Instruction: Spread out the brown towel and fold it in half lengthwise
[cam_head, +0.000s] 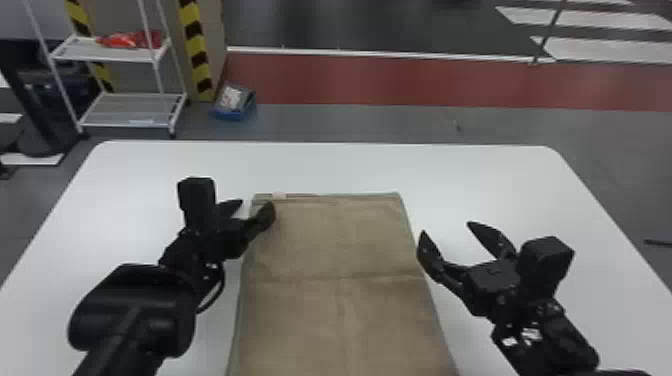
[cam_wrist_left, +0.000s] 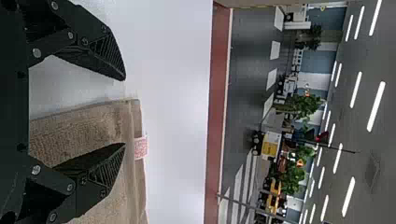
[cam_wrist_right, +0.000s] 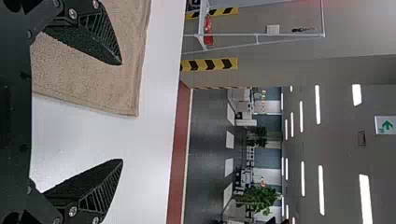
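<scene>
Plainly, the towel lay flat on the surface, its far hem roughly parallel to the surface's far edge and its visible long sides running from there towards us. The left pincer stood partly open and empty at the far left corner, near the label, one finger over the cloth and the other outside it. We saw the right pincer wide open and also empty, by the right side, its inner finger over the towel's margin in the right wrist view. The far right corner lay ahead of it, a little towards the left arm. As we judged it, spreading looked done and the fold was to come; the left pincer was nearer its corner, while the right needed to go farther forward and inward before closing.
</scene>
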